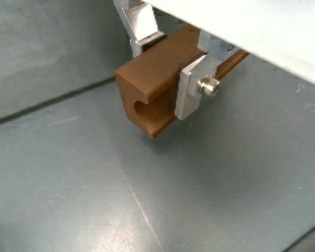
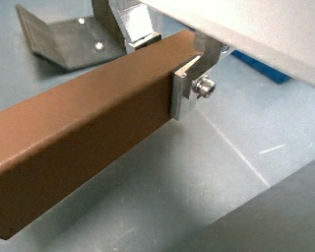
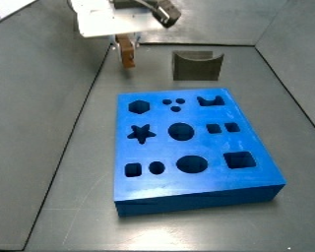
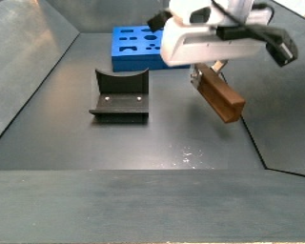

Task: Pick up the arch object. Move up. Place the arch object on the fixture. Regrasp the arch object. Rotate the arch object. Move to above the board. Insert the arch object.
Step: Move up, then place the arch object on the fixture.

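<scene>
The arch object (image 2: 82, 138) was a long orange-brown bar with flat, smooth faces like painted wood; in a wrist view its end face (image 1: 145, 94) showed a rounded notch cut into it. It hung clear of the floor, clamped near one end between the flat silver fingers (image 1: 193, 84) of the gripper (image 1: 167, 59), whose plates pressed on its two broad sides. In a side view the bar (image 4: 220, 94) sloped downward and away from the gripper (image 4: 209, 67), tilted rather than level; in a side view from the opposite end it (image 3: 126, 49) looked like a short upright stub under the gripper (image 3: 126, 37), beyond the far left corner of the blue slab.

The fixture (image 4: 119, 96), a dark bracket with a curved dip in its upright wall, stood on the floor beside the held bar and apart from it; it (image 3: 196, 65) appeared as a small dark block just past the slab's far edge. A wrist view caught its metal-grey angle (image 2: 62, 41) with two screw holes, behind the bar.

The board (image 3: 189, 145), a thick bright blue slab with star, hexagon, round, square and crown-like cutouts, lay flat and well apart from the bar; nothing stood between them.

The floor (image 1: 147, 197) was dull grey metal, lightly scratched, enclosed by sloping grey walls (image 4: 22, 76).
</scene>
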